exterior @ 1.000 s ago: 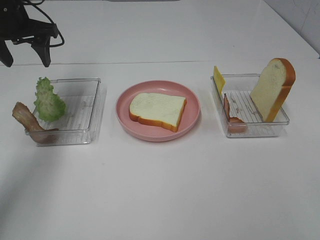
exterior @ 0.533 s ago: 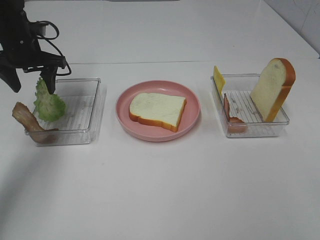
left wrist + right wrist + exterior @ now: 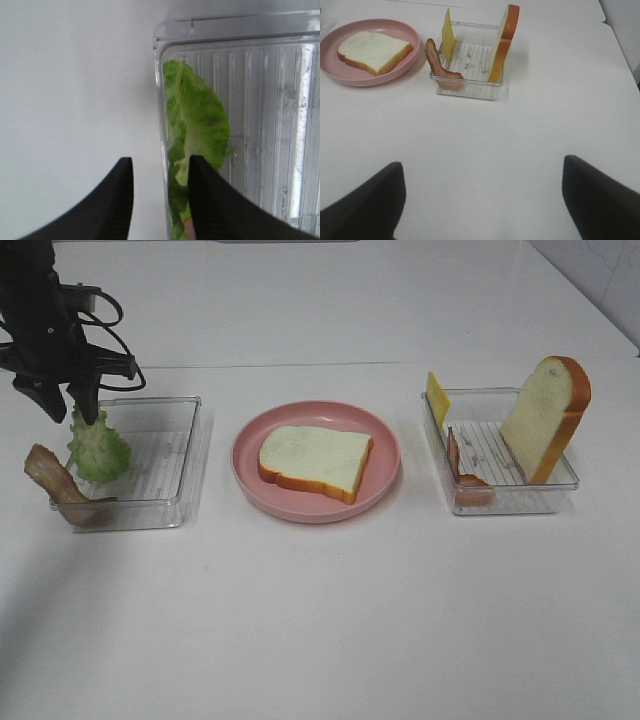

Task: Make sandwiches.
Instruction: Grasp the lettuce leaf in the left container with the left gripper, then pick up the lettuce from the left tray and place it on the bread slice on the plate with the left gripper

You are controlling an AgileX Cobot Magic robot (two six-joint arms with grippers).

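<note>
1. The left gripper (image 3: 159,200) hangs with its jaws parted and nothing in its grasp, straddling the far-left wall of the left tray (image 3: 185,455). One finger is outside the tray and the other is over the lettuce (image 3: 197,120).
2. The lettuce stands against that wall. Whether a finger touches it cannot be told.
3. The left bacon strip (image 3: 55,480) leans over the same tray's near-left corner.
4. The right gripper (image 3: 482,200) hovers spread wide and empty above the bare white table (image 3: 520,140), near of the right tray (image 3: 470,90).
5. In the right tray, the upright bread slice (image 3: 505,40) leans on the right wall. The cheese slice (image 3: 449,37) and the right bacon strip (image 3: 437,62) stand at the left wall.
6. Between the trays, the flat bread slice (image 3: 315,460) lies on the pink plate (image 3: 385,455).
</note>
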